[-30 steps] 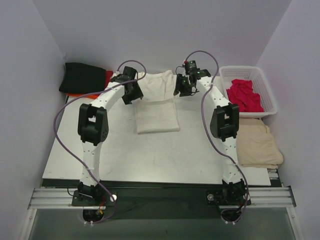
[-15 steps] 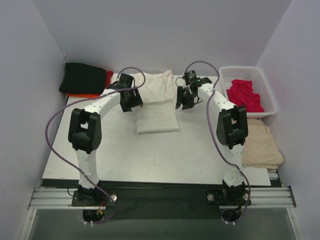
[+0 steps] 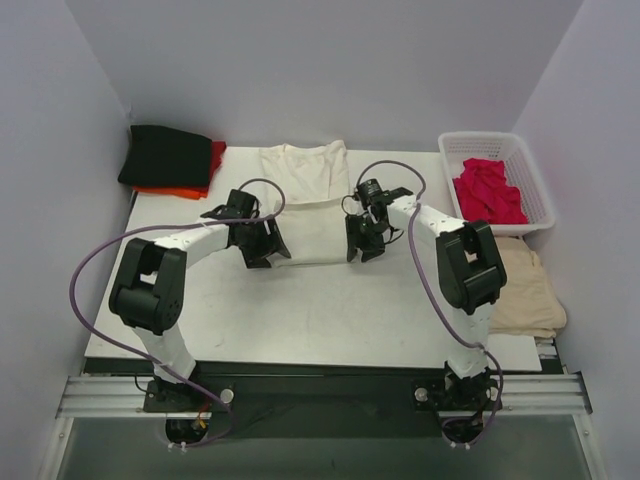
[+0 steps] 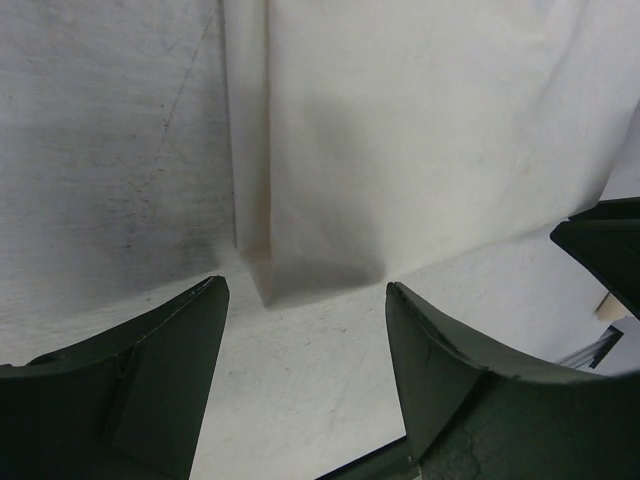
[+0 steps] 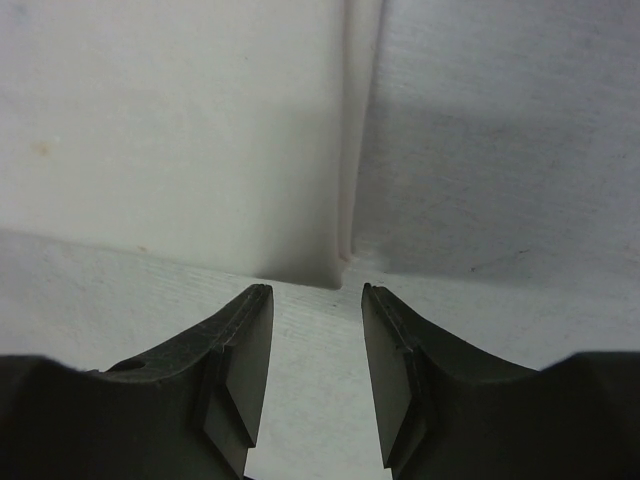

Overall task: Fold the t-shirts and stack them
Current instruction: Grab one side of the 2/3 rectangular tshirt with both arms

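**Inspector:** Both arms have drawn back from about the middle crease to the near hem over the last second. The left gripper (image 3: pixel 266 247) and the right gripper (image 3: pixel 360 240) now sit low at the two near corners of the large cream-white cloth t-shirt (image 3: pixel 312 205), one on each side.

**Recorder:** Holding it?

**Inspector:** No. Each wrist view shows the jaws spread apart with nothing between them. A near corner of the cloth lies just ahead of the fingertips.

**Recorder:** Progress?

**Inspector:** Partly done, in my judgement.
- **Lower right of the frame:** a tan loosely laid cloth (image 3: pixel 515 285) lies at the right edge of the white table top (image 3: pixel 300 315). I cannot tell whether it is folded.
- **Centre:** the cream shirt is narrowed to a long strip and wants its lengthwise fold, probably hem to collar.
- **Upper left:** a black folded t-shirt (image 3: pixel 165 155) rests on an orange-red folded t-shirt (image 3: pixel 190 188), so two are stacked.
- **Upper right:** a crimson bunched t-shirt (image 3: pixel 487 190) waits in the white plastic lattice basket (image 3: pixel 480 138).

**Recorder:** Condition of the cream shirt?

**Inspector:** It lies flat with fairly straight edges and doubled layers along both sides. The collar is at the far end and a cross-crease runs about midway. The left wrist view shows a faint yellowish mark along the left fold.
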